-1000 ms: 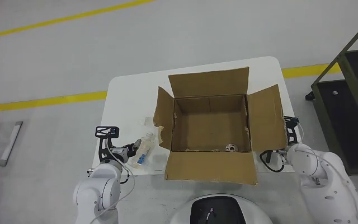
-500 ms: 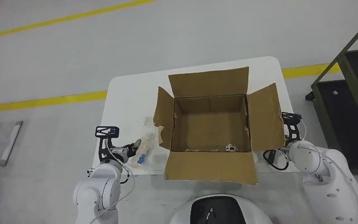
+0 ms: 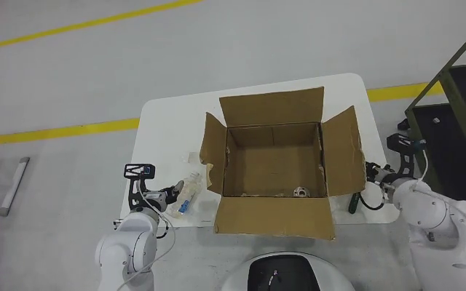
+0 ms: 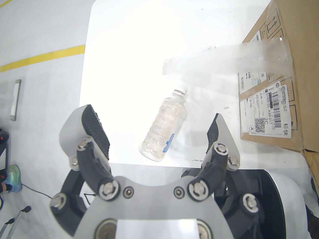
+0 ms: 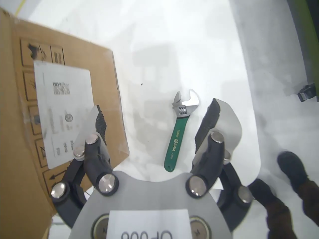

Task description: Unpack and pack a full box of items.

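Since the wrench lying on the surface beside the box looks heavy, stiff and slick, I'd have the wide-open right gripper pinch its green handle mid-length.

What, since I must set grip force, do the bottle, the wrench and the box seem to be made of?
The bottle looks like thin clear plastic, glossy: see-through and ribbed. The adjustable wrench has a bright, shiny metal head; its green handle is probably a plastic or rubber coating. The cardboard box looks like matte brown paperboard, creased at its folded flaps.
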Controlling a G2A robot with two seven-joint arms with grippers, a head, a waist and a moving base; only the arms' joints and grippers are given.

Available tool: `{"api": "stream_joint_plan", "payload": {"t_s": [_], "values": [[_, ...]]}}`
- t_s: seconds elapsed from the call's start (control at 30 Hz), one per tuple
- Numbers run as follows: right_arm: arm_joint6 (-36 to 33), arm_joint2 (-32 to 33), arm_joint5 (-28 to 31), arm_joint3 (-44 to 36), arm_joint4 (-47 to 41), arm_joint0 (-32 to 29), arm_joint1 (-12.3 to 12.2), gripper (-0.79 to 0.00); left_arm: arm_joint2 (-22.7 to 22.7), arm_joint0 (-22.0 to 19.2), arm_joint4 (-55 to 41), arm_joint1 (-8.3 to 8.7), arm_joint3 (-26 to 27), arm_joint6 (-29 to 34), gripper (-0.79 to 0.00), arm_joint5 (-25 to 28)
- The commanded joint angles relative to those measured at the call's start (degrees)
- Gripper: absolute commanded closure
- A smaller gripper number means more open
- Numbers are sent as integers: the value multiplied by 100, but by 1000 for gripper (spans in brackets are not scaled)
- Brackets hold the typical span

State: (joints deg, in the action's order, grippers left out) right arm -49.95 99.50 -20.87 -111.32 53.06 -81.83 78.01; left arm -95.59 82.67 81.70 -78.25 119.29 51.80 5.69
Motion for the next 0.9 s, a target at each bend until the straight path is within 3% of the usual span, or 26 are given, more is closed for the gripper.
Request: {"api": "stream_joint_plan", "payload": {"t_s": [0.0,0.17,0.47,0.6,0.87], "values": [[555,39,-210,-119,-220,-142,30,0,0,0,0,0,0,0,-785,0],[1619,64,-880,-341,-277,-548,100,0,0,0,0,0,0,0,-785,0],[1650,-40,-940,-390,-347,-639,113,0,0,0,0,0,0,0,-785,0],[1508,-330,-1060,-103,251,-630,91,0,0,0,0,0,0,0,-785,0],[980,-754,-1512,573,1219,-21,61,0,0,0,0,0,0,0,-785,0]]}}
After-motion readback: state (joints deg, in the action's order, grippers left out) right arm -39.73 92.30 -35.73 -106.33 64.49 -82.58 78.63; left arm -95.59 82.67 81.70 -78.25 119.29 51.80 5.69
